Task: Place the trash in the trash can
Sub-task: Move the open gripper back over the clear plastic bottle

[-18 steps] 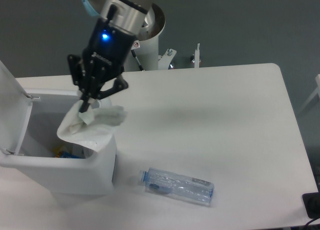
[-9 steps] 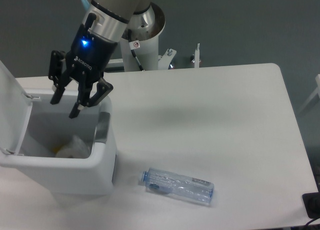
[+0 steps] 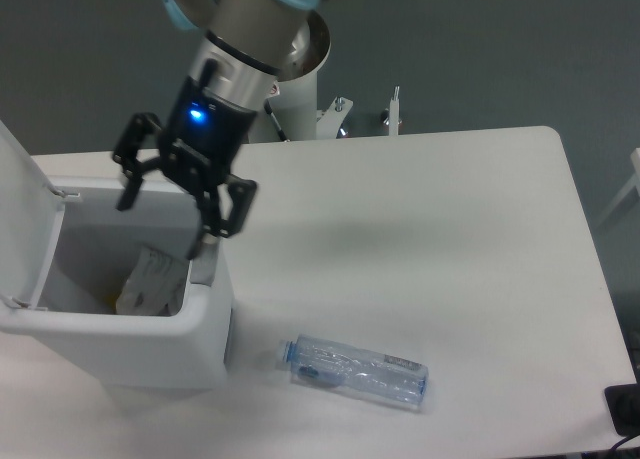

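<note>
Our pincer (image 3: 163, 222) hangs wide open and empty above the trash can (image 3: 150, 344), where the crumpled paper (image 3: 150, 279) lies inside. The bottle (image 3: 358, 370) rests on the worktop (image 3: 430, 239), well apart, down and rightward of us; its long axis runs left-right, cap toward the can.

text: none legible | bottle (image 3: 358, 369) label: too small to read | gripper (image 3: 163, 206) marking: blurred

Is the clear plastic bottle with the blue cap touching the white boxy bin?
Apart. The fixed camera view shows the clear plastic bottle lying on its side on the table, with a strip of bare white tabletop between its cap end and the white boxy bin.
</note>
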{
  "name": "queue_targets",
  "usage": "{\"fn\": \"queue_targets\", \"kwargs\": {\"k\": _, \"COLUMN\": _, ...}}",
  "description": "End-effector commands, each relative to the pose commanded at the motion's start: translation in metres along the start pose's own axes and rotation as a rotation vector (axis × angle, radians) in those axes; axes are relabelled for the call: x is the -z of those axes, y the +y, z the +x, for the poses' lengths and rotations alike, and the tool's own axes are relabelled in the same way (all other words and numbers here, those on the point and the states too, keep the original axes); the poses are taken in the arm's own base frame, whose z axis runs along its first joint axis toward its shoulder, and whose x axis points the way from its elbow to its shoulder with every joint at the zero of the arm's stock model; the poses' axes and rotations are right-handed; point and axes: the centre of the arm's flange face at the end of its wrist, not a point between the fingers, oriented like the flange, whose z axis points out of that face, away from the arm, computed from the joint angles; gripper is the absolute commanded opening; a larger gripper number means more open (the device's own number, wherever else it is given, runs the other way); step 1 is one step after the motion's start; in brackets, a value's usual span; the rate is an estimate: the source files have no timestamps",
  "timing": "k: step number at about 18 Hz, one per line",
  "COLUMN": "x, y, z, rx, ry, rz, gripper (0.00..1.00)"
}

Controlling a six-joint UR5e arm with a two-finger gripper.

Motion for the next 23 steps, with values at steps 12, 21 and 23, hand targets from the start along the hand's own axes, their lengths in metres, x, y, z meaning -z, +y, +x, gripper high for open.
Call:
{"fn": "queue_targets", "kwargs": {"k": 12, "x": -0.03, "y": 0.087, "z": -0.135, "rx": 0.342, "ry": -0.116, "rz": -0.15, "gripper": 1.0}}
{"fn": "queue_targets", "kwargs": {"k": 21, "x": -0.094, "y": 0.116, "z": -0.19, "rx": 0.78, "ry": -0.335, "rz": -0.319, "gripper": 1.0}}
{"fn": "queue_targets", "kwargs": {"k": 23, "x": -0.108, "y": 0.112, "z": -0.203, "rx": 0.813, "ry": -0.374, "rz": -0.332, "gripper": 1.0}}
